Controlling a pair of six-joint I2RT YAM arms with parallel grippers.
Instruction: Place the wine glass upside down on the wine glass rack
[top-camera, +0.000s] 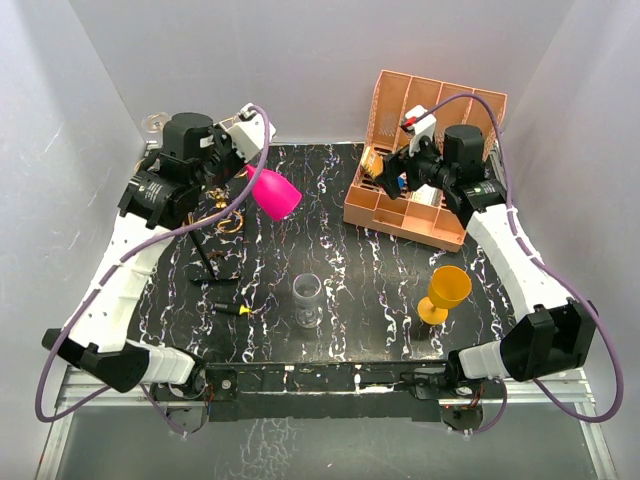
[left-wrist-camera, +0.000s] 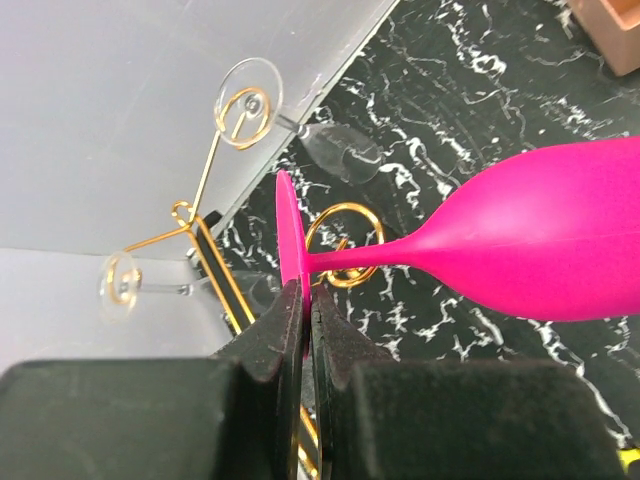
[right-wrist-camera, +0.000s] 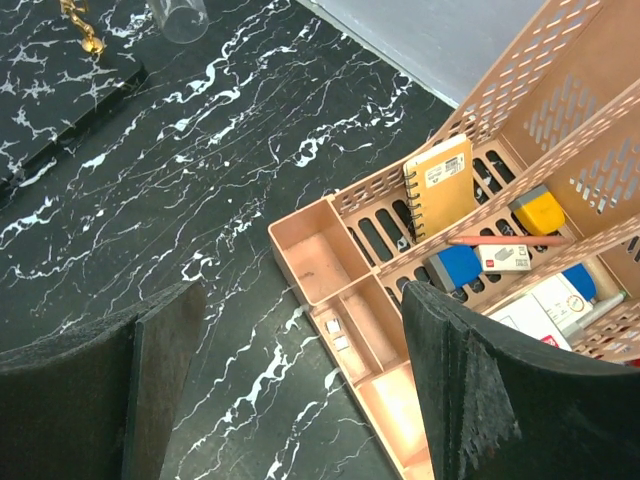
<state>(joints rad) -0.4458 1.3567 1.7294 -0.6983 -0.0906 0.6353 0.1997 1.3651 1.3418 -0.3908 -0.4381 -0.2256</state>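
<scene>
My left gripper (top-camera: 241, 181) (left-wrist-camera: 305, 300) is shut on the thin foot of a pink wine glass (top-camera: 275, 193) (left-wrist-camera: 540, 245). The glass lies on its side, bowl pointing right. Its stem crosses a gold scroll arm of the wine glass rack (top-camera: 224, 216) (left-wrist-camera: 343, 243); I cannot tell whether they touch. Clear glasses (left-wrist-camera: 249, 100) hang on other arms of the rack. Over the front edge of the pink organiser, my right gripper (top-camera: 388, 178) (right-wrist-camera: 300, 385) stands open and holds nothing.
The salmon-pink organiser (top-camera: 400, 215) (right-wrist-camera: 335, 300), holding a notebook and small items, stands at the back right. A clear glass (top-camera: 307, 299) stands upright mid-table, and a yellow wine glass (top-camera: 446, 293) at the right. Small black and yellow pieces (top-camera: 236, 309) lie front left.
</scene>
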